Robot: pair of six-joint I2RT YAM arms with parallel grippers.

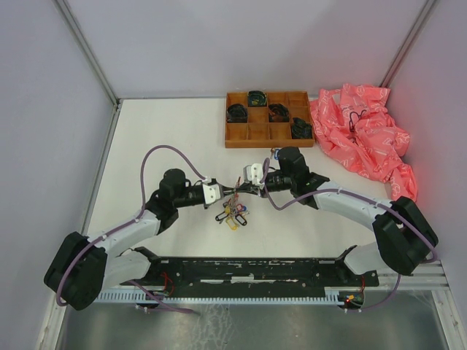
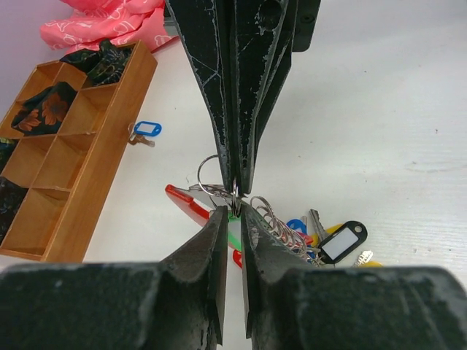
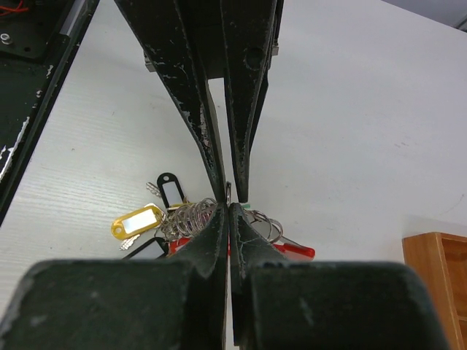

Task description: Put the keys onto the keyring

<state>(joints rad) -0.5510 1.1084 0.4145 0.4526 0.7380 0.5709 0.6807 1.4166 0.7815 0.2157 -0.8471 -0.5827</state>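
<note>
silvery keyring (image 2: pixel 210 181) sits at mid-tabletop (image 1: pixel 168 138), where both arms meet tip to tip. right fingers (image 3: pixel 208 251) are pressed closed on its wire, left fingers (image 2: pixel 211 251) are almost closed on it, and tagged keys (image 3: pixel 137 220) are bunched beneath.

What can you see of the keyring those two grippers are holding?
The keyring is a thin silvery wire ring, several coils showing, crowded with small metal keys on coloured plastic tags, including a black tag and a yellow tag. A curved red strap joins it. Its bunch seems to rest on the white table. The left gripper and right gripper meet tip to tip, each pinched on the wire.
</note>
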